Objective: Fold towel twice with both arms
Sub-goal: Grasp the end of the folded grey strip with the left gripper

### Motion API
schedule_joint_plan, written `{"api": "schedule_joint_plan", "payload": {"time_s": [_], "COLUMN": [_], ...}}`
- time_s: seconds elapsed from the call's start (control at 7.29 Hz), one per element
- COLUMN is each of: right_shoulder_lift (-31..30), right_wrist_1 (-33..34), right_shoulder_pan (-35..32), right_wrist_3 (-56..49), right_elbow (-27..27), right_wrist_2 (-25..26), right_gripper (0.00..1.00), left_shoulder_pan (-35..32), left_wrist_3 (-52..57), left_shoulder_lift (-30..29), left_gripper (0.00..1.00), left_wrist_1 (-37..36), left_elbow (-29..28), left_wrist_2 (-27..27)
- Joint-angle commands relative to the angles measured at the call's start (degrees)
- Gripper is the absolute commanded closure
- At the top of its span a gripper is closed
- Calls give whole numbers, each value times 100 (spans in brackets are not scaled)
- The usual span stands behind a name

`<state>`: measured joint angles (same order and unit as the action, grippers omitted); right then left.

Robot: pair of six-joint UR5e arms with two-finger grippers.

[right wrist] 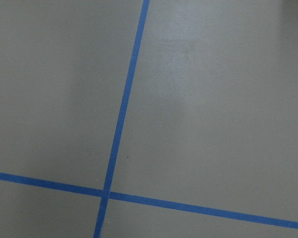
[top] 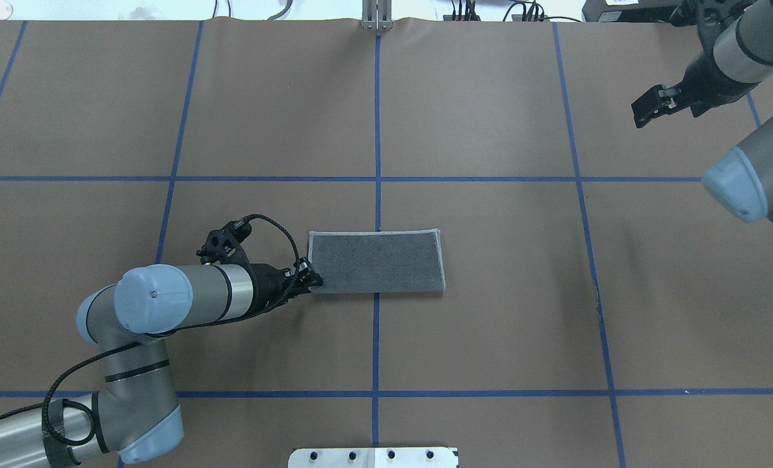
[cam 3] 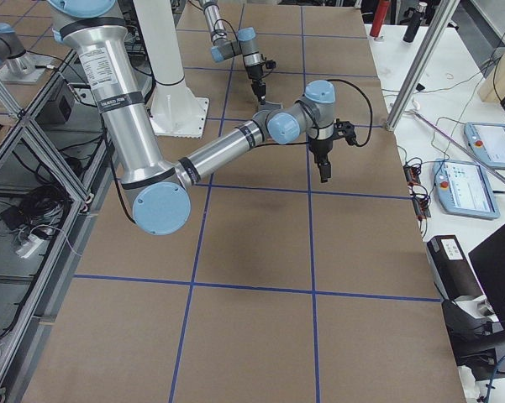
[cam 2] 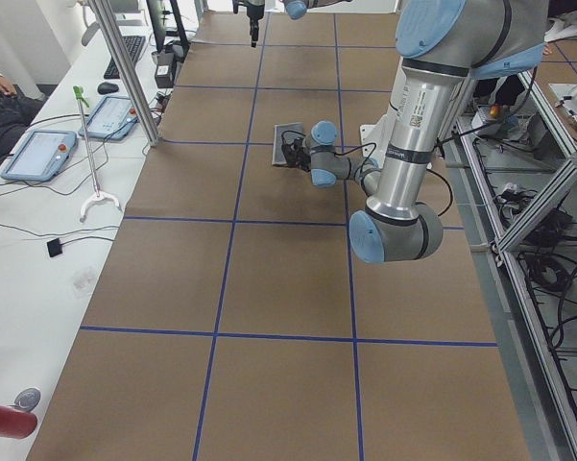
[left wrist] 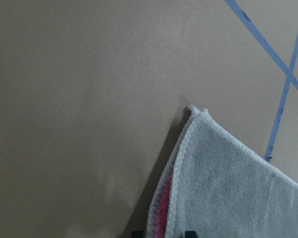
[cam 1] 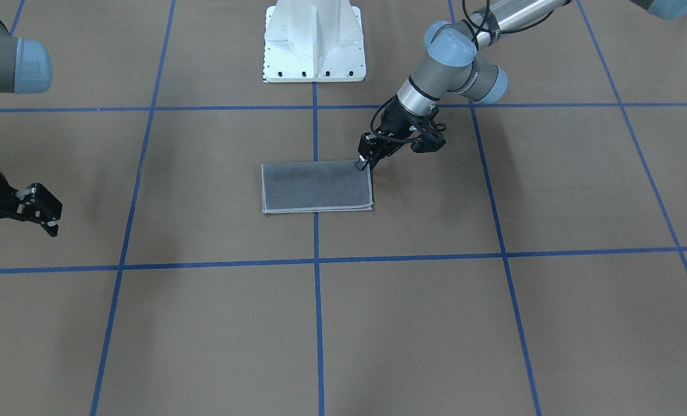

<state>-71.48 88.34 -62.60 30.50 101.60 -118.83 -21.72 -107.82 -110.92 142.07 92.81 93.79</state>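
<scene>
Here a blue-lined brown table (cam 1: 580, 185) holds the folded grey terry towel (cam 1: 315, 186) near the white metal pedestal (cam 1: 314, 40). The black left gripper (cam 1: 364, 164) is closing on its pedestal-side corner. The right gripper (cam 1: 18, 231), half cut off, has its fingers spread.

The towel (cam 1: 317, 186) shows grey, with a pale stitched border and a pink sliver at 1 edge. Brown table (cam 1: 204, 323), blue tape grid (cam 1: 318, 289), white pedestal (cam 1: 314, 43); left arm (cam 1: 427, 78) grey, capped light blue.

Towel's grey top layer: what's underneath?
Beneath the top layer of the folded grey terry towel, a pink strip of lower layer shows at the corner by the black two-finger left gripper. The rest is covered.
</scene>
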Motion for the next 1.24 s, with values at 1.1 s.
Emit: {"api": "schedule_joint_plan", "payload": {"time_s": [1.1], "right_shoulder_lift": [-68], "right_wrist_1": [-1], "right_shoulder_pan": [-76], "right_wrist_3": [-9], "right_elbow": [9], "right_wrist_2": [-35], "right_gripper": [0], "left_shoulder_pan": [-649], "left_wrist_3": [1527], "left_shoulder_lift": [1451], "left_gripper": [100], "left_wrist_1": [-4], "left_elbow": [1161], "left_wrist_2": [8]}}
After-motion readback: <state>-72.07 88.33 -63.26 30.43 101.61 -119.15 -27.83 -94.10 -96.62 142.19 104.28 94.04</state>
